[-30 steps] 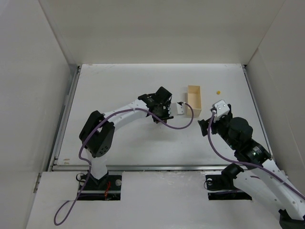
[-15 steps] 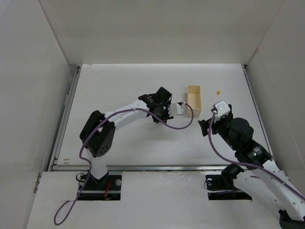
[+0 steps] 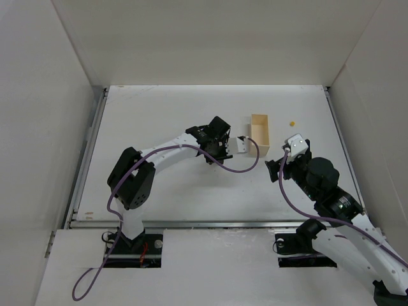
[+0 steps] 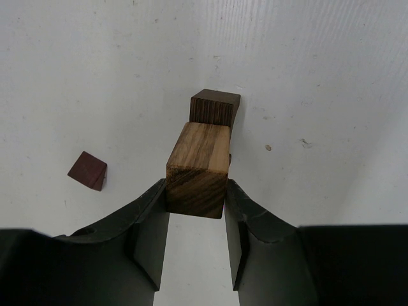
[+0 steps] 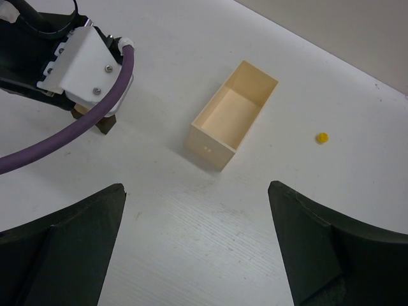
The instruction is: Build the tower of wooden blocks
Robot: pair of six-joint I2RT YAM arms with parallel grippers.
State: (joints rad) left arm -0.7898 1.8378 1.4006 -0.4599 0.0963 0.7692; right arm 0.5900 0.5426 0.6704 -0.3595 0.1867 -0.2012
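My left gripper (image 4: 196, 194) is shut on a striped light-brown wooden block (image 4: 199, 167) and holds it just on the near side of a dark brown block (image 4: 215, 107) that stands on the table; I cannot tell whether they touch. A small reddish-brown block (image 4: 88, 171) lies loose to the left. In the top view the left gripper (image 3: 218, 141) sits left of the cream box (image 3: 260, 134). The dark block's base shows under the left wrist in the right wrist view (image 5: 106, 123). My right gripper (image 5: 196, 191) is open and empty, hovering in front of the box.
The pale cream open box (image 5: 233, 115) stands between the two arms. A tiny yellow bead (image 5: 323, 137) lies to its right, also in the top view (image 3: 292, 121). The left arm's purple cable (image 5: 95, 115) hangs near the blocks. White walls enclose the table (image 3: 191, 108).
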